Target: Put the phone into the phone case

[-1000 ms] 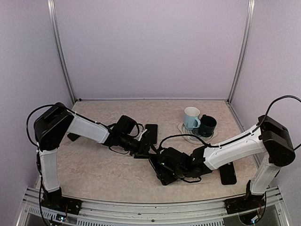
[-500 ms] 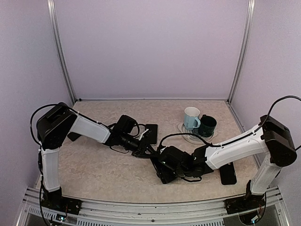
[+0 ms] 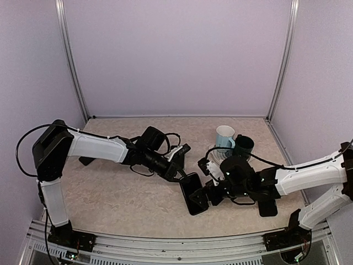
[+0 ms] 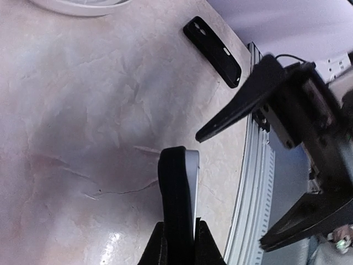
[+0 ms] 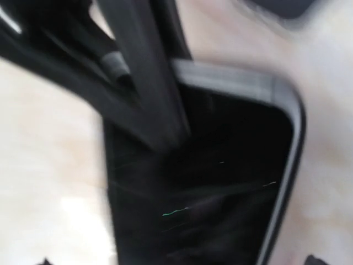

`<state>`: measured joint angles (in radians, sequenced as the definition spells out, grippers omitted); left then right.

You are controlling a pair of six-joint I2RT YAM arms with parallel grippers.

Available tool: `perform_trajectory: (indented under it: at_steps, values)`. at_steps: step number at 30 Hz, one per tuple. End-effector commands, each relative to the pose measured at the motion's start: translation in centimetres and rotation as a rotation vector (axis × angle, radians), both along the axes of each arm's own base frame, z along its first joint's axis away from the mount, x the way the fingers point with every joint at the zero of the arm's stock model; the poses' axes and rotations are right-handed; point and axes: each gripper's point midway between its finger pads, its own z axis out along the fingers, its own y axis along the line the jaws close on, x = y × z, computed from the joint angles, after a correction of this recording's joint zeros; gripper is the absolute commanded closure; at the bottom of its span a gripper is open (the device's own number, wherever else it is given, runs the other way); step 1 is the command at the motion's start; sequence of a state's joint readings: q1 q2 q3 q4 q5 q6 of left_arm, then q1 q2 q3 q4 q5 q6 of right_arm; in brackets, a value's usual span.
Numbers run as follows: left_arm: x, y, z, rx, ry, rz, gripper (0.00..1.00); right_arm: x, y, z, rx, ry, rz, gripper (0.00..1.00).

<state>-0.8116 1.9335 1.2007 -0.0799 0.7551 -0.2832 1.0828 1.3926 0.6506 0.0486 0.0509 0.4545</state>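
The phone [image 3: 194, 194] is a black slab with a silver-grey rim, near the table's front middle. My left gripper [image 3: 186, 179] is shut on its far end. Edge-on in the left wrist view, the phone [image 4: 177, 187] shows a black layer against a silver one, pinched between my left gripper [image 4: 177, 234]. The right gripper [image 3: 211, 194] stands open just right of the phone, its fingers [image 4: 242, 105] spread wide and apart from it. A dark screen [image 5: 220, 182] fills the blurred right wrist view. A black phone case [image 3: 267, 205] lies flat at the front right, also in the left wrist view [image 4: 212, 51].
A pale blue mug [image 3: 224, 138] and a dark mug [image 3: 242, 147] stand on a clear plate [image 3: 216, 159] at the back right. Another dark flat object [image 3: 185, 149] lies behind the left gripper. The metal rail [image 3: 165, 243] runs along the near edge.
The left gripper reached right and shut on the phone's far end. The right gripper let go of the phone, opened wide and rose.
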Motion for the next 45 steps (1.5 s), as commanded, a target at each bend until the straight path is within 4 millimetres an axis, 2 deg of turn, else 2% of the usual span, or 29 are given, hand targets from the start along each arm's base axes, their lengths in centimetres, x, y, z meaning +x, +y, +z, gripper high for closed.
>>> perform_trajectory:
  at_steps: [1, 5, 8, 12, 14, 16, 20, 27, 29, 32, 34, 36, 37, 39, 40, 43, 45]
  values:
    - [-0.8, 2.2, -1.3, 0.135, -0.244, -0.065, 1.00, -2.1, 1.1, 6.6, 0.287, -0.114, 0.317, 0.01]
    - [-1.9, 2.5, -0.8, 0.173, -0.421, -0.124, 1.00, -0.7, -1.4, 8.7, 0.327, -0.340, 0.351, 0.01]
    - [-2.7, 2.7, -0.6, 0.168, -0.501, -0.160, 1.00, 0.5, -1.9, 9.8, 0.323, -0.473, 0.384, 0.01]
    - [-3.2, 2.8, -0.2, 0.152, -0.527, -0.190, 1.00, 2.2, -1.7, 9.6, 0.332, -0.409, 0.471, 0.02]
    - [-3.5, 2.7, -0.1, 0.143, -0.543, -0.202, 1.00, 2.1, -1.0, 8.9, 0.333, -0.354, 0.543, 0.09]
    - [-3.4, 2.7, -0.1, 0.147, -0.550, -0.197, 1.00, 1.6, -0.8, 8.5, 0.357, -0.311, 0.611, 0.20]
    - [-3.4, 2.4, -0.3, 0.151, -0.544, -0.199, 1.00, 0.5, -0.7, 8.7, 0.410, -0.314, 0.669, 0.25]
    - [-3.4, 2.2, -0.4, 0.159, -0.547, -0.199, 1.00, 0.7, 0.9, 6.1, 0.335, -0.269, 0.668, 0.30]
    - [-3.4, 2.2, -0.2, 0.155, -0.548, -0.199, 1.00, 1.4, 1.3, 5.1, 0.289, -0.263, 0.641, 0.37]
    - [-3.7, 2.0, -0.2, 0.149, -0.546, -0.204, 1.00, 1.7, 1.7, 5.4, 0.309, -0.273, 0.636, 0.56]
    - [-3.8, 1.9, -0.2, 0.146, -0.541, -0.207, 1.00, 1.3, 2.2, 5.6, 0.313, -0.271, 0.661, 0.72]
    - [-3.8, 1.9, -0.1, 0.144, -0.541, -0.205, 1.00, 1.3, 2.4, 5.0, 0.289, -0.252, 0.672, 0.93]
    - [-3.9, 1.9, -0.1, 0.141, -0.537, -0.207, 1.00, 1.2, 2.3, 4.6, 0.278, -0.240, 0.673, 1.00]
    - [-4.0, 1.8, 0.4, 0.121, -0.533, -0.205, 1.00, 1.2, 2.0, 4.0, 0.258, -0.229, 0.659, 1.00]
    - [-4.2, 1.7, 0.7, 0.106, -0.525, -0.205, 0.97, 1.1, 1.8, 3.7, 0.253, -0.227, 0.656, 1.00]
    - [-4.3, 1.6, 2.1, 0.033, -0.505, -0.180, 0.63, 1.0, 1.2, 3.3, 0.232, -0.235, 0.642, 1.00]
    - [-3.7, 1.8, 3.3, -0.017, -0.496, -0.142, 0.54, 0.8, 1.0, 3.4, 0.229, -0.239, 0.644, 1.00]
